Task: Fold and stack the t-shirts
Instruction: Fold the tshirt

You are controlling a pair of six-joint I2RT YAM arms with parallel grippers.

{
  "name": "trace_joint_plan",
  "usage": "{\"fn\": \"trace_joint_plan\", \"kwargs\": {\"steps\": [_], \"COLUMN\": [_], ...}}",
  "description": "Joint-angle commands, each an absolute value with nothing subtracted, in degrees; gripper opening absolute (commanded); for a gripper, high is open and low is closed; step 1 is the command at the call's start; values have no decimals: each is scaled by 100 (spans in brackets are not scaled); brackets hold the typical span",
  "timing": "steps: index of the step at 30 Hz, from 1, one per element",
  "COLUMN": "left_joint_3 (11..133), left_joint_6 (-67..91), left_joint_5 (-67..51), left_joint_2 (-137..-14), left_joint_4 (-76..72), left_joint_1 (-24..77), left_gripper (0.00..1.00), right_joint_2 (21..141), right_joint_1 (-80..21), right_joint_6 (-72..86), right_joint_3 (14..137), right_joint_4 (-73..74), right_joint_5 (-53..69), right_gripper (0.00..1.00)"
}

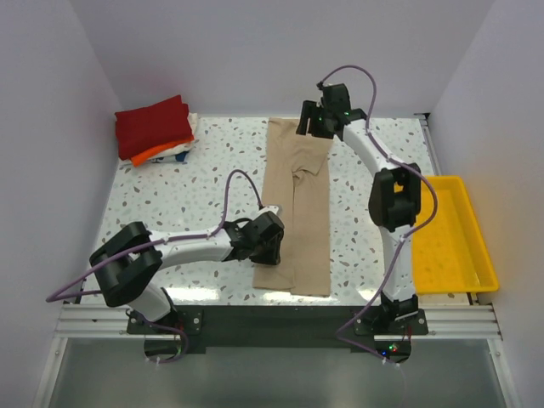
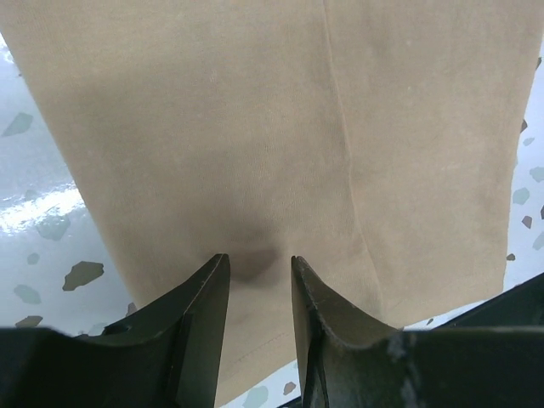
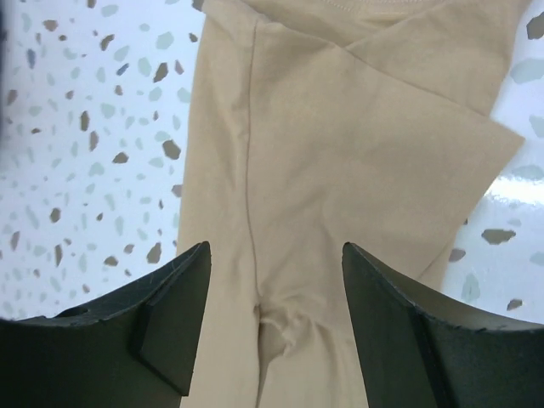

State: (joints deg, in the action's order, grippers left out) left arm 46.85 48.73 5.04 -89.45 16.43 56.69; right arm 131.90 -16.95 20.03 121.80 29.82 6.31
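Note:
The tan t-shirt [image 1: 297, 204] lies on the table folded lengthwise into a long strip running from far to near. My left gripper [image 1: 274, 246] is low over its near left part, its jaws a little apart with cloth [image 2: 255, 127] showing between them [image 2: 259, 257]. My right gripper [image 1: 310, 127] is over the shirt's far end, jaws wide open [image 3: 275, 246] above a small pucker in the cloth [image 3: 340, 153]. Folded dark red [image 1: 155, 126], orange [image 1: 157, 153] and white [image 1: 180, 155] shirts are stacked at the far left corner.
A yellow plastic tray [image 1: 446, 242] stands off the table's right edge, beside the right arm. The speckled tabletop [image 1: 187, 195] shows between the stack and the tan shirt. White walls close in the left, far and right sides.

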Motion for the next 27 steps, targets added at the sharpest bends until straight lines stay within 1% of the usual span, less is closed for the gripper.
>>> {"fn": "trace_joint_plan", "kwargs": {"steps": [1, 3, 4, 6, 7, 8, 10, 12, 19, 22, 25, 27], "left_joint_3": [5045, 5028, 4975, 4887, 4852, 4834, 4703, 4536, 4140, 4139, 4297, 4368], "left_joint_6": [4623, 4562, 4535, 4430, 4404, 4395, 4342, 4316, 4254, 4263, 4272, 4263], "left_joint_5": [659, 659, 659, 607, 606, 624, 589, 536, 580, 694, 843, 844], "left_joint_2": [-8701, -8579, -8535, -8464, -8481, -8508, -8517, -8394, -8288, -8209, -8051, -7867], "left_joint_4": [2135, 2197, 2223, 2224, 2258, 2389, 2478, 2435, 2645, 2803, 3022, 3102], "left_joint_1": [5669, 5678, 5678, 5669, 5678, 5669, 5678, 5669, 5686, 5687, 5686, 5686], "left_gripper": [40, 39, 39, 38, 37, 33, 29, 29, 25, 23, 21, 21], "right_joint_2": [12333, 12008, 11667, 11278, 10928, 10786, 10374, 10074, 8729, 8166, 7700, 7480], "right_joint_1": [-1696, -1696, -1696, -1705, -1705, -1705, -1705, -1705, -1889, -1934, -1942, -1942], "right_joint_6": [2301, 2416, 2539, 2654, 2715, 2768, 2821, 2865, 3067, 3085, 3120, 3120], "right_joint_3": [11150, 10576, 9990, 9407, 8900, 8686, 8151, 7771, 5752, 5083, 4660, 4527], "right_joint_4": [2813, 2603, 2497, 2242, 2198, 2154, 2232, 2224, 2197, 2337, 2636, 2917], "right_joint_5": [870, 896, 931, 949, 914, 923, 923, 1001, 1248, 1335, 1450, 1634], "right_gripper": [67, 66, 66, 66, 66, 66, 65, 65, 65, 65, 65, 65]}}
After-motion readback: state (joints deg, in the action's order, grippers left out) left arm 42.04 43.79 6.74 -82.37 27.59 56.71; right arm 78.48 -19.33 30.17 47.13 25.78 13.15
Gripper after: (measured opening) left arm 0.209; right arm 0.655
